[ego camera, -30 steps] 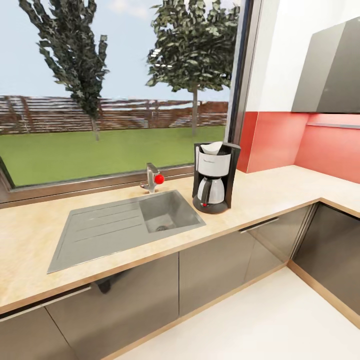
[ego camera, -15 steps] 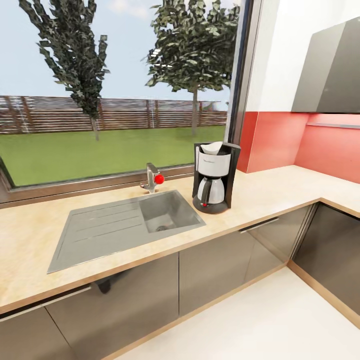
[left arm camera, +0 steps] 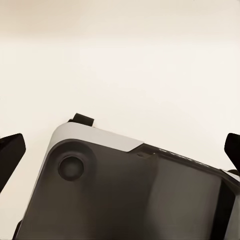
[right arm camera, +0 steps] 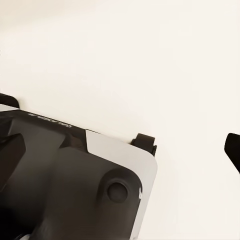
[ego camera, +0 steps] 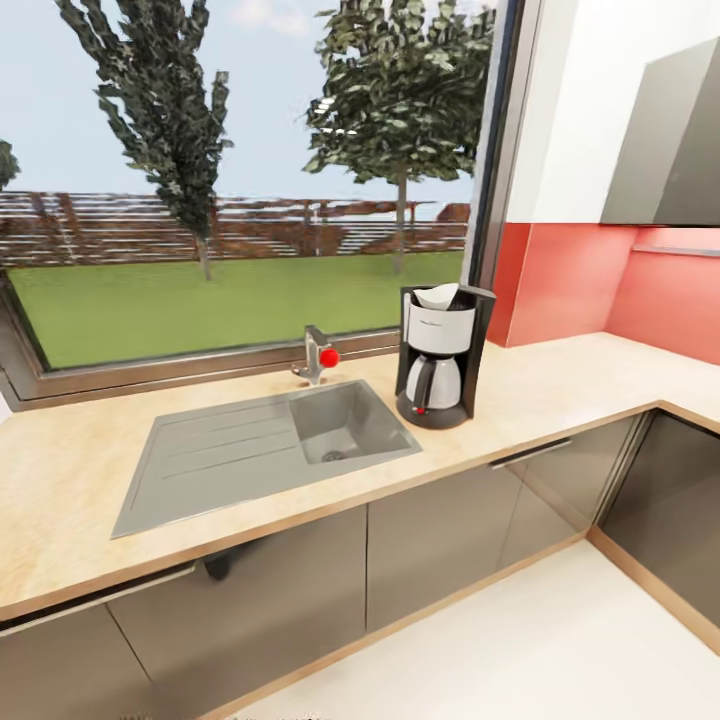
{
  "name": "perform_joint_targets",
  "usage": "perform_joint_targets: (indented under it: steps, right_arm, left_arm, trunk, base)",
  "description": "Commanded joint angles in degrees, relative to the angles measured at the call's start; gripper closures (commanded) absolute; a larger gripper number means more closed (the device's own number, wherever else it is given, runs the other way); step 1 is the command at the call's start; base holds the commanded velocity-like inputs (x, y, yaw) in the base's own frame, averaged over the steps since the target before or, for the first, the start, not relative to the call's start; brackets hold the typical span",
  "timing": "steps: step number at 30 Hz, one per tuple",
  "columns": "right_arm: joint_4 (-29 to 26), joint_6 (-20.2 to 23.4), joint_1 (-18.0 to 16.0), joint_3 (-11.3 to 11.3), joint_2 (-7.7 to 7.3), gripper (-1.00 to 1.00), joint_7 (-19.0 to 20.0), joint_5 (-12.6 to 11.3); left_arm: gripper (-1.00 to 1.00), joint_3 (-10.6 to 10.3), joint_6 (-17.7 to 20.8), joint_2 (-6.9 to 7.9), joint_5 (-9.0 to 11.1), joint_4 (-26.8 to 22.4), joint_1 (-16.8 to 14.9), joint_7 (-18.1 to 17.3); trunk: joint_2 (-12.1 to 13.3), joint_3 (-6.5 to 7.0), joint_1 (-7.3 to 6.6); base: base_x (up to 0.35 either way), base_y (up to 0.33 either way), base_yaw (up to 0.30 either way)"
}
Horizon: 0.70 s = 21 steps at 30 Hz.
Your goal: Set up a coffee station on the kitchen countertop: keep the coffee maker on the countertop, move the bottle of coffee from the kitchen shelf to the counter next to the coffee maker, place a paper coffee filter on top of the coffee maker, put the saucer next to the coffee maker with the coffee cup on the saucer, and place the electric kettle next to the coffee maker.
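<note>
Coffee maker (ego camera: 438, 356): we see it upright on the countertop (ego camera: 560, 385), just right of the sink (ego camera: 265, 447), filter (ego camera: 437, 294) on top.
Left gripper (left arm camera: 120, 150): fingertips spread wide, empty.
Right gripper (right arm camera: 120, 145): likewise spread, over pale floor.
Nearer arm: we cannot tell.

Coffee maker (ego camera: 439, 356): a black-framed drip machine with a white front panel bearing small script and a white carafe seated in its base, a small red switch low on the front. It stands upright on the countertop (ego camera: 560, 385), just beside the inset steel sink's right edge and below the window. Paper coffee filter (ego camera: 438, 294): a white cone resting in the open top of the machine. Countertop: a long light wood-grain worktop over grey cabinet fronts, turning a corner at the right.
</note>
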Motion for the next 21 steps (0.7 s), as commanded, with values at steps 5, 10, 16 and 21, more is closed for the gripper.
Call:
perform_joint_targets:
  steps: [5,10,16,21]
  right_arm:
    - [0.2,-0.2,-0.1,0.5,0.24,-1.0,0.3,-0.7]
    - [0.2,-0.2,-0.1,0.5,0.8,-1.0,0.2,-0.7]
    - [0.2,-0.2,-0.1,0.5,0.89,-1.0,0.2,-0.7]
    - [0.2,-0.2,-0.1,0.5,0.89,-1.0,0.2,-0.7]
  left_arm:
    - [-1.0,0.0,0.0,-0.02,0.6,-0.1,0.0,0.0]
    - [-1.0,0.1,0.0,-0.02,0.6,-0.1,0.0,0.0]
    - [-1.0,0.1,0.0,-0.02,0.6,-0.1,0.0,0.0]
    - [-1.0,0.0,0.0,-0.02,0.6,-0.1,0.0,0.0]
  trunk:
    - [-0.1,-0.15,0.01]
    - [-0.1,-0.24,0.01]
    - [-0.1,-0.34,0.01]
    - [-0.1,-0.43,0.01]
  base:
    - [0.0,0.0,0.258]
    - [0.0,0.0,0.266]
    - [0.0,0.0,0.267]
    - [0.0,0.0,0.267]
